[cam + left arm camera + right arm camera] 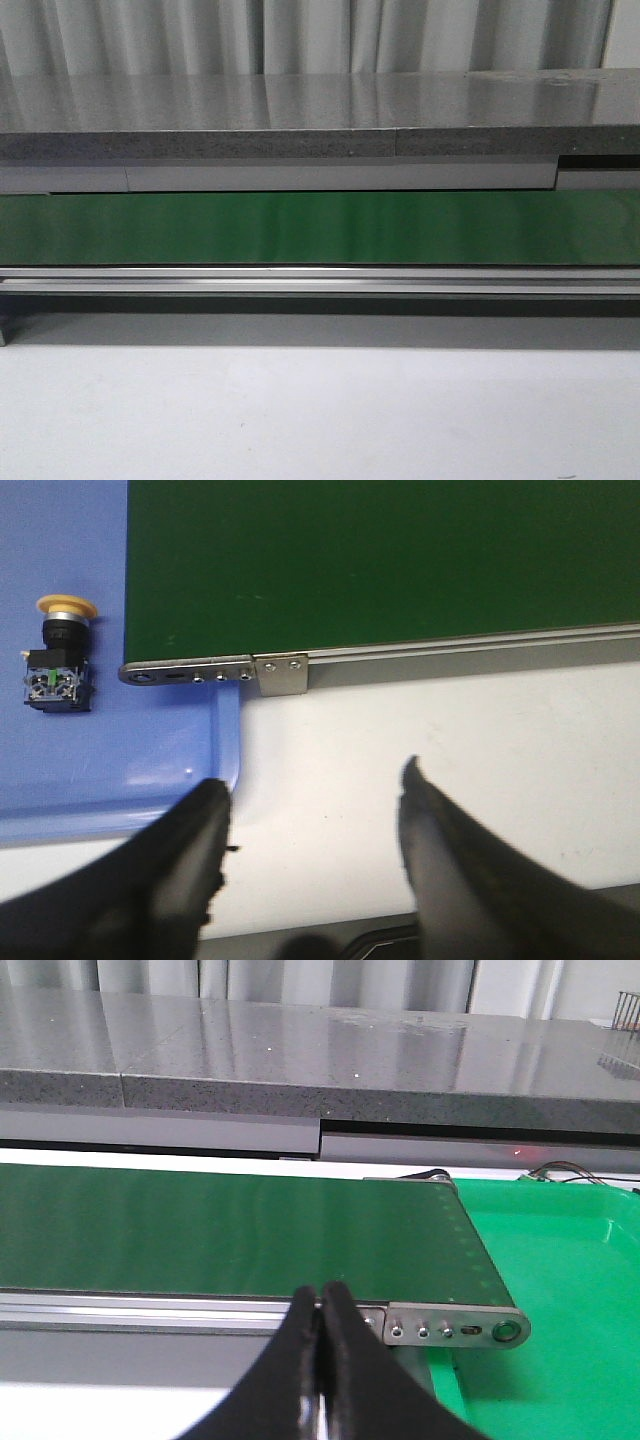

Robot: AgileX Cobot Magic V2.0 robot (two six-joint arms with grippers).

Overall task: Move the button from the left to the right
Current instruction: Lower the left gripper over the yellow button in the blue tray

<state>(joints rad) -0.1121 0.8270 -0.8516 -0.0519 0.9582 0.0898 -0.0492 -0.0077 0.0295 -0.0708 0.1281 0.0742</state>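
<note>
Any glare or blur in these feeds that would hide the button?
Front view: soft sheen on the green conveyor belt, no button in frame. Left wrist view: the button on the blue tray is sharp, only the near left gripper fingers blur. Right wrist view: reflections streak the grey countertop; the right gripper looks soft.

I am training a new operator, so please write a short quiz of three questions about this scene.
1. True or false: the button lies on the green belt.
2. Which gripper is open? A) left B) right
3. Fill in: at the belt's right end sits a ____ tray.

Key: 1 false, it lies on the blue tray; 2 A; 3 green.
</note>
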